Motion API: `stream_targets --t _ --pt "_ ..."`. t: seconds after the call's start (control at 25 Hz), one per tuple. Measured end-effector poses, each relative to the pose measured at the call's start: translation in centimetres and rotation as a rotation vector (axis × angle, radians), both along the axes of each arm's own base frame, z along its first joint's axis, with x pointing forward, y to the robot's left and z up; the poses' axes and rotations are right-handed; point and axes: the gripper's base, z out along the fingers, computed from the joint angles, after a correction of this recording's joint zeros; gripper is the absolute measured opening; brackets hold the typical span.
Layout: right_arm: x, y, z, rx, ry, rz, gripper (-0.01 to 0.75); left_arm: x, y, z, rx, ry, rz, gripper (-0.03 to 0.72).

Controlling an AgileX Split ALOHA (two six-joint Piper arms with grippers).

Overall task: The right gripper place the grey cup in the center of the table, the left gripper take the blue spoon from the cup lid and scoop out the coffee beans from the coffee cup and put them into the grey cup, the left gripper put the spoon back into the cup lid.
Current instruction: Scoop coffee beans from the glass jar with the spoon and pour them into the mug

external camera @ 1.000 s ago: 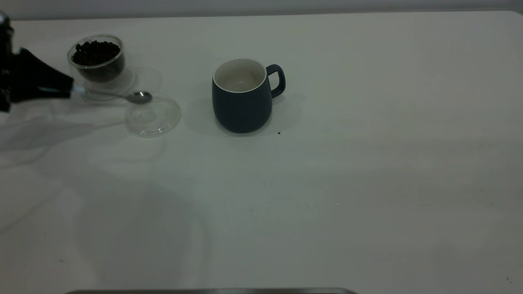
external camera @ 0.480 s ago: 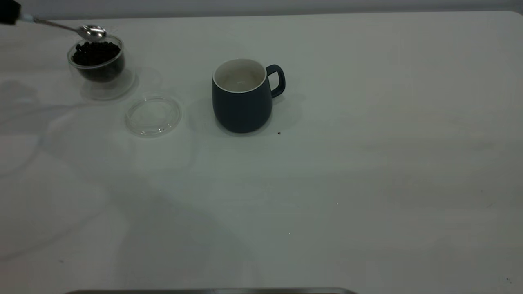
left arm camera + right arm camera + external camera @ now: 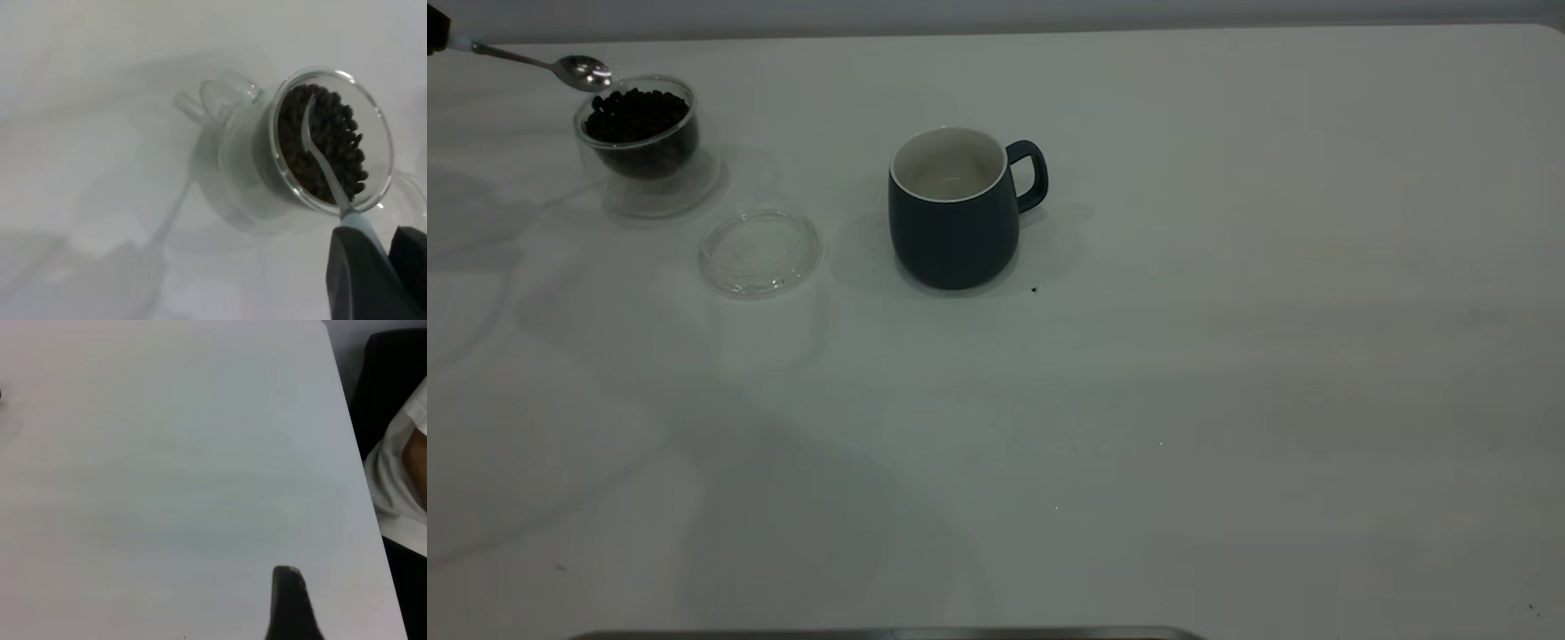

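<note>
Left hand (image 3: 377, 263), black and matte, is clamped on the pale blue handle of the small teaspoon with a shiny metal bowl and neck (image 3: 578, 69), reaching in from the far left corner of the counter. Out ahead of this hand the spoon's bowl hangs just above the near rim of the small clear double-walled glass cup (image 3: 640, 133), over the heap of dark, nearly black roasted coffee beans (image 3: 323, 143) that fills it almost to the brim. Farther from the hand, past the glass cup, lies the flat round transparent lid with a raised rim (image 3: 760, 252), bare and apart from the cup. Beyond that, well away from the hand, stands the rounded dark blue-grey matte mug with a white interior (image 3: 956, 209), upright, loop handle pointing away from the lid. All rest on the plain white matte counter (image 3: 1183, 356).

Right hand (image 3: 288, 603) shows only one dark finger above bare counter near its edge, well apart from everything; how far open it is cannot be told. Beside that edge is a person's white sleeve (image 3: 400, 480).
</note>
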Motion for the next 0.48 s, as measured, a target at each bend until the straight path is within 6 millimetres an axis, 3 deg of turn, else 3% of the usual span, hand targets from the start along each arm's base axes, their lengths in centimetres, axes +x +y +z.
stream_targets --t 0.24,0.48 --pt "0.0 0.0 0.0 0.0 0.0 0.0 0.459 0.4 -0.2 -3.1 -0.067 -0.003 0.008 0.127" --pt "0.0 0.0 0.0 0.0 0.0 0.0 0.459 0.6 -0.3 -3.8 -0.094 -0.009 0.026 0.127"
